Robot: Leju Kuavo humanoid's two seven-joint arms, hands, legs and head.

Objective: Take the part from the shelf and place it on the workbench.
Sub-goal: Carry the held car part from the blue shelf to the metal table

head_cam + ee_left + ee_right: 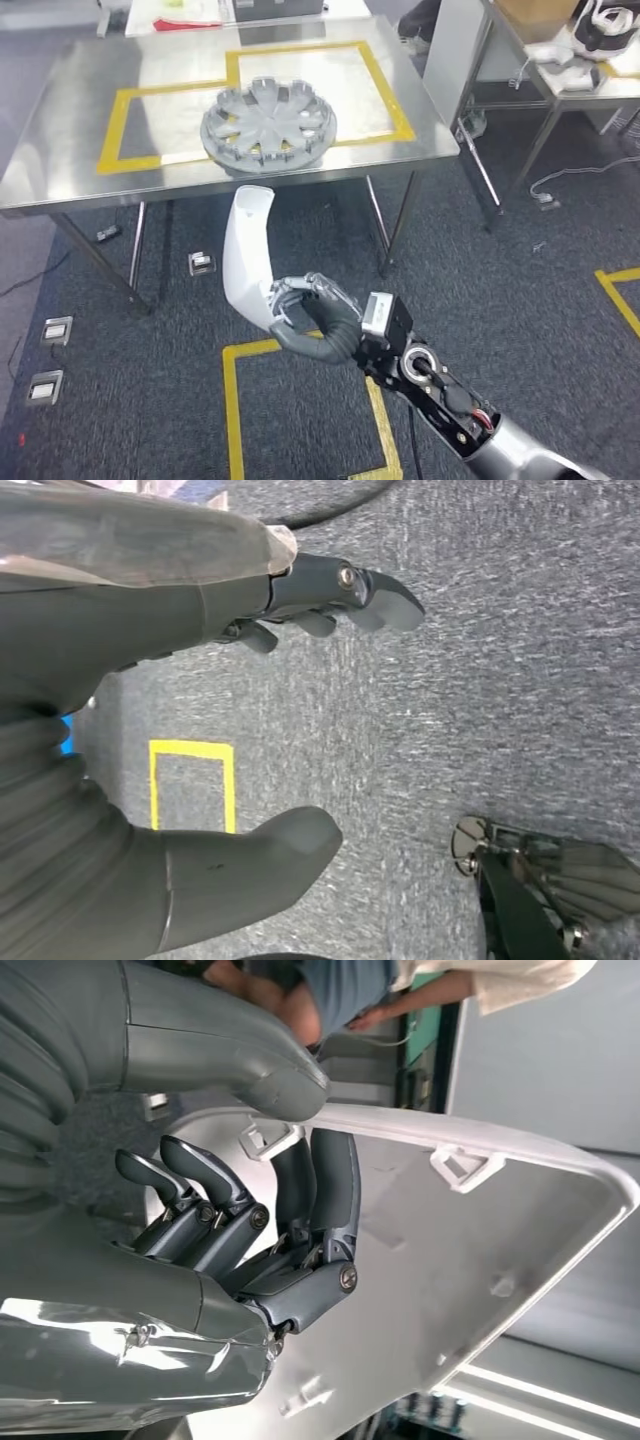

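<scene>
- Carrying the part: the right hand grips the white panel at its lower end, thumb on one face and fingers curled on the ribbed inner side; it stands upright over the floor, short of the workbench.
- The left hand hangs with fingers apart, holding nothing.
- Probably best to keep the panel level, reach past the table edge, and set it on bare steel beside the hubcap, not on it.

No legible text, labels, nos. or signs in any view.
</scene>
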